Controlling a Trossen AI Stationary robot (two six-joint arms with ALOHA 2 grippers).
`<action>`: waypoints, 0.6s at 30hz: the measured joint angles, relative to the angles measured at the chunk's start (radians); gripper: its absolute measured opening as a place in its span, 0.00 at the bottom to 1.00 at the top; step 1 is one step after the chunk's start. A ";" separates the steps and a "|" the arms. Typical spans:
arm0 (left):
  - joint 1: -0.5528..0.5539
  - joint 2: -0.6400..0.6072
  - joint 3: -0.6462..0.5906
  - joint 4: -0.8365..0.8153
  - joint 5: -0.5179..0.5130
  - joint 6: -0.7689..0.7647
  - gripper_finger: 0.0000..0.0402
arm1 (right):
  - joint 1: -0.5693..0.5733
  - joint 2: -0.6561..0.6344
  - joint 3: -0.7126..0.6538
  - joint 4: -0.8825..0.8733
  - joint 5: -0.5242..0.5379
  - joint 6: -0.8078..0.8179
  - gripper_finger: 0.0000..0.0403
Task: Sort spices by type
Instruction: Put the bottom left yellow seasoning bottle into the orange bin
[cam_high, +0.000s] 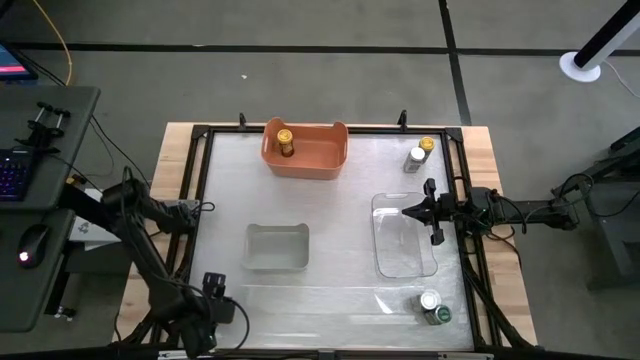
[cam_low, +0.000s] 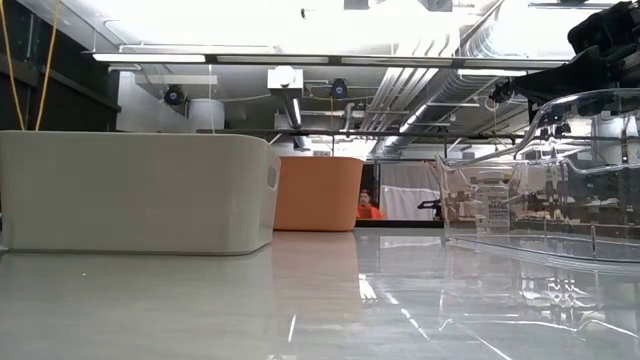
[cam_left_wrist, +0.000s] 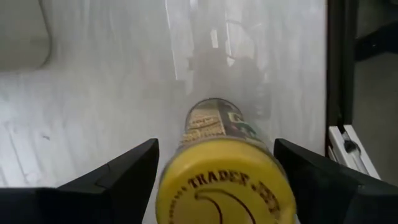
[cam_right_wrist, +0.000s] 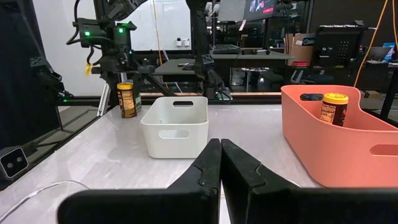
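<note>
A spice jar with a yellow lid stands upright on the table near its front left corner; it also shows in the right wrist view. My left gripper points down over it, open, one finger on each side of the jar, apart from it. In the high view my left gripper hides this jar. Another yellow-lidded jar stands in the orange tub. A yellow-lidded jar and a silver-white one stand at the far right. A silver-white one and a green one stand at the near right. My right gripper waits shut over the clear tub.
A white tub stands in the middle of the table, right of my left gripper. A black frame runs around the tabletop. Between the white tub and the front edge the table is bare. Far behind the table a person in orange shows.
</note>
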 joint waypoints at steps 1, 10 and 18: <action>0.001 0.004 0.000 0.000 0.000 -0.008 0.72 | 0.000 0.000 0.000 0.000 0.000 0.000 0.00; 0.038 -0.010 0.000 -0.001 -0.016 -0.016 0.46 | 0.000 0.000 0.000 0.000 0.000 0.000 0.00; 0.148 -0.146 0.010 -0.015 -0.004 0.041 0.46 | 0.000 0.000 0.000 0.000 0.000 0.000 0.00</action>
